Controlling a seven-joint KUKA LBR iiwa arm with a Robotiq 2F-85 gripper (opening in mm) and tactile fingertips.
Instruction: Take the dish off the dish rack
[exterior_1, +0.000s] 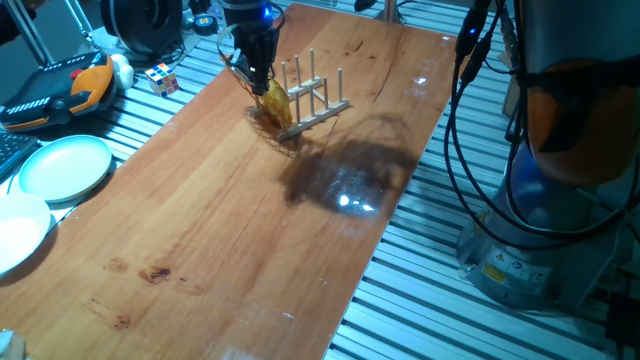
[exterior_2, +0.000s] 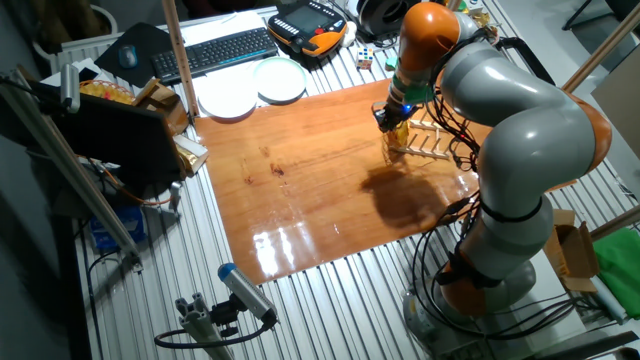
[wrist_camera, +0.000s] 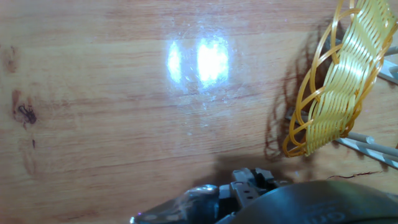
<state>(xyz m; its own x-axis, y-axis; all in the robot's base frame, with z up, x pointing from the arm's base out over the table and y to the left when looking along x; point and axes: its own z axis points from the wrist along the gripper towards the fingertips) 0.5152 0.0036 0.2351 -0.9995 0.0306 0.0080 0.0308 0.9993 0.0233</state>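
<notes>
The gripper (exterior_1: 258, 72) hangs above the end of the dish rack (exterior_1: 310, 100), near the far end of the wooden table (exterior_1: 230, 220), and its tip comes down to the top of the dish (exterior_1: 275, 100). Whether its fingers are apart or pressed on the rim, I cannot tell: in both fixed views the tip is too small and dark, and in the hand view only a blurred part of the gripper body shows at the bottom edge.

The dish, a yellow wicker basket-plate with an open lattice weave, stands tilted on edge at the near end of the small wooden rack, against its upright pegs. In the hand view it (wrist_camera: 339, 81) fills the upper right corner, casting a latticed shadow on the tabletop, with pale rack pegs (wrist_camera: 373, 144) just below it.

Off the table's left edge, on the slatted bench, lie a pale green plate (exterior_1: 65, 167) and a white plate (exterior_1: 20, 230), and a Rubik's cube (exterior_1: 163, 78) sits off the far left corner.
</notes>
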